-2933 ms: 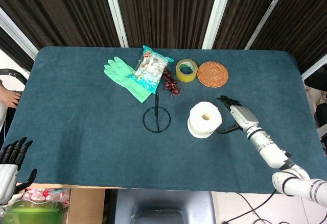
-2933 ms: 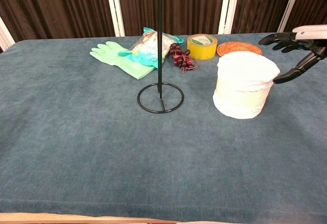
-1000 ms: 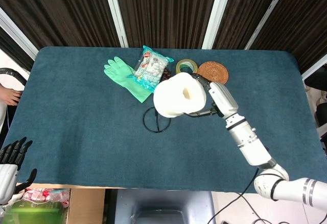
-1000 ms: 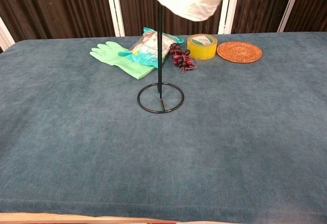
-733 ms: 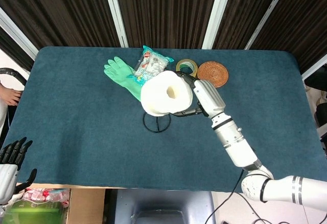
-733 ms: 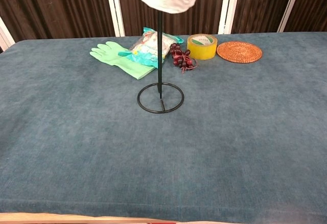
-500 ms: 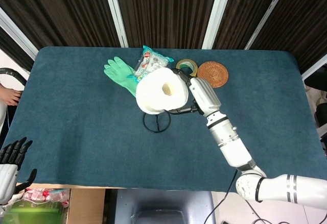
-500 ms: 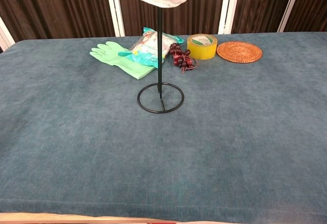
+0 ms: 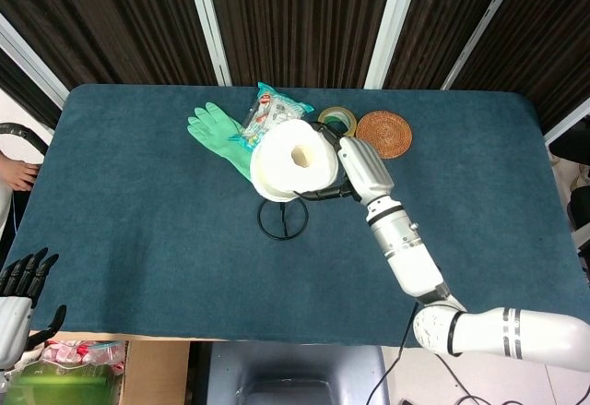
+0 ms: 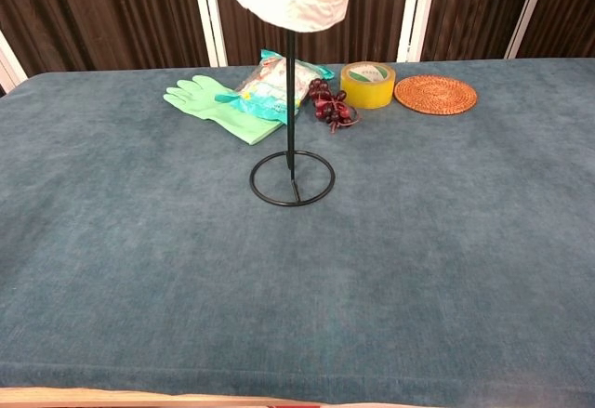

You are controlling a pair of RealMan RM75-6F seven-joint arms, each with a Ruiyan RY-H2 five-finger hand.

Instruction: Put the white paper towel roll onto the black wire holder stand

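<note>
Item: white paper towel roll [image 9: 293,160], held aloft over the centre of the surface [image 9: 138,239], its hollow core facing up and sitting directly over the upright rod of the black wire holder stand [image 10: 291,152]. In the chest view the roll's lower end met the rod's top; whether the rod had entered the core could not be told.

Holder: right hand [image 9: 343,167], at the roll's 3 o'clock side, fingers wrapped round the outer wall and clamped on it.

Left hand [image 9: 18,290]: idle off the surface's 7 o'clock corner, fingers apart, holding nothing.

Handling, as judged: light, soft, compressible; a hard squeeze would dent the wall and pinch the core. Best gripped round the outside at mid-height, leaving the core clear.

Stand: thin wire, ring base, probably easily tipped by a sideways nudge.
</note>
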